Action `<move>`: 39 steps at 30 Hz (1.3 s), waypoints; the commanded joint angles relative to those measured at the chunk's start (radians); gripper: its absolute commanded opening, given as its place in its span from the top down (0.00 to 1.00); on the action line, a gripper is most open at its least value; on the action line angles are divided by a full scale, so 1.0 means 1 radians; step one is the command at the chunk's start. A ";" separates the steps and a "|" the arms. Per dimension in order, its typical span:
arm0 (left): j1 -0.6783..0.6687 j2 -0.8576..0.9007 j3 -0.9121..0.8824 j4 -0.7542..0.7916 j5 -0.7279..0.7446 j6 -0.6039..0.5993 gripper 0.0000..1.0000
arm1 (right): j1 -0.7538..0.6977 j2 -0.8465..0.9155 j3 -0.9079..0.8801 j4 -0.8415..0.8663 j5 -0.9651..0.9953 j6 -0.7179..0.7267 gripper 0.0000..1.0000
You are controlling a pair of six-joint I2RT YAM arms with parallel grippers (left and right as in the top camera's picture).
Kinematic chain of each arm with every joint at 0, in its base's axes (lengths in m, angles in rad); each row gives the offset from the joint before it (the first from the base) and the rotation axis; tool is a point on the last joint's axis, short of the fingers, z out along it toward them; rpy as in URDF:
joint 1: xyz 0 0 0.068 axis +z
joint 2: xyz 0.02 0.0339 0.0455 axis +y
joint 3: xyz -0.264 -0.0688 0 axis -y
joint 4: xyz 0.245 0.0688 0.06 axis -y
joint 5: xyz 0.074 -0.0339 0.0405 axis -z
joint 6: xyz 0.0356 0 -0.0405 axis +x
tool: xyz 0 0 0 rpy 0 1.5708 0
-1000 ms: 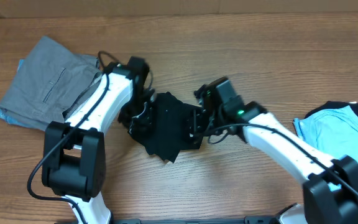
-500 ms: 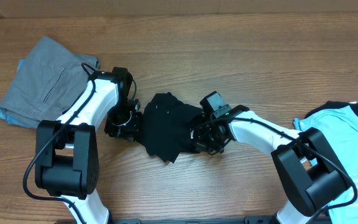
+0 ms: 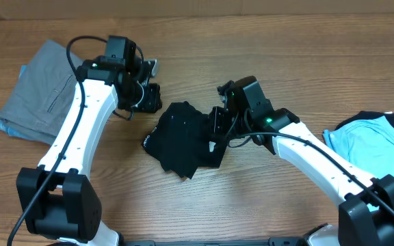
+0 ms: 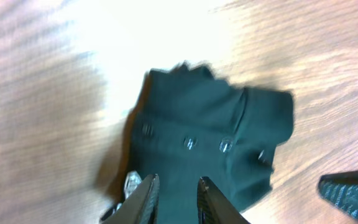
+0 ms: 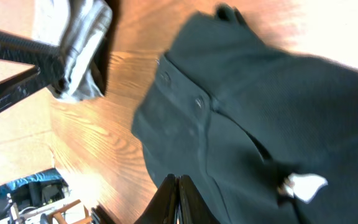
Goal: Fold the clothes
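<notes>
The clothes (image 3: 183,140) lie as a black, roughly folded bundle on the wooden table, mid-frame in the overhead view. My left gripper (image 3: 149,99) hovers just beyond the bundle's upper left corner. In the left wrist view its fingers (image 4: 176,180) stand slightly open with nothing between them, and the clothes (image 4: 210,143) lie below. My right gripper (image 3: 217,126) is at the bundle's right edge. Its fingers (image 5: 179,177) are pressed shut over the black cloth (image 5: 253,106) with no fold between them. A small white label (image 5: 303,183) shows on the cloth.
A grey garment with a seamed pocket (image 3: 43,92) lies at the left of the table, close behind my left arm. A light-blue T-shirt with black trim (image 3: 382,147) lies at the right edge. Bare wood runs along the back and front of the table.
My left gripper has left the bundle's left edge, moved back and up, and parted its fingers a little. My right gripper has lifted slightly at the right edge. The clothes lie where they were.
</notes>
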 commanded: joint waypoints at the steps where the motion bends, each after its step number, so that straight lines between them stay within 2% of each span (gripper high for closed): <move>1: 0.003 0.035 -0.041 0.079 0.075 0.023 0.75 | 0.002 0.046 0.005 0.033 0.060 0.052 0.95; 4: 0.003 0.134 -0.087 0.229 0.207 0.023 0.78 | 0.005 0.128 0.005 0.069 0.101 0.066 0.95; 5: 0.003 0.195 -0.093 0.293 0.303 0.023 0.79 | 0.005 0.175 0.005 0.076 0.097 0.091 0.95; 7: 0.002 0.255 -0.093 0.349 0.409 0.023 0.79 | 0.005 0.216 0.005 0.071 0.089 0.091 0.96; 9: 0.001 0.306 -0.093 0.386 0.453 0.023 0.80 | 0.006 0.240 0.005 0.050 0.090 0.090 0.96; 11: 0.002 0.350 -0.093 0.396 0.443 0.023 0.80 | 0.006 0.249 0.005 0.019 0.097 0.090 0.96; 15: 0.025 0.393 -0.090 0.385 0.346 0.021 0.89 | 0.004 0.248 0.006 -0.052 0.123 0.090 0.96; 19: 0.103 0.352 -0.038 0.365 0.319 -0.016 0.92 | -0.002 0.248 0.006 -0.132 0.162 0.085 0.96; 24: 0.188 0.253 0.031 0.262 0.307 0.010 0.91 | -0.003 0.246 0.007 -0.194 0.161 0.077 0.96; 25: 0.205 0.208 0.047 0.200 0.307 0.034 0.84 | -0.003 0.240 0.008 -0.222 0.159 0.061 0.96; 26: 0.209 0.185 0.050 0.166 0.307 0.046 0.74 | -0.003 0.233 0.009 -0.233 0.153 0.045 0.96; 28: 0.209 0.146 0.050 0.088 0.307 0.063 0.43 | -0.003 0.204 0.009 -0.255 0.153 0.008 0.96; 31: 0.206 0.127 0.050 -0.014 0.307 0.089 0.09 | -0.002 0.134 0.009 -0.270 0.154 -0.036 0.96; 35: 0.201 0.134 0.022 -0.080 0.306 0.171 0.05 | 0.000 0.021 0.009 -0.277 0.156 -0.057 0.96; 39: 0.194 0.145 -0.042 -0.045 0.300 0.200 0.04 | 0.006 -0.015 0.008 -0.243 0.153 -0.057 0.96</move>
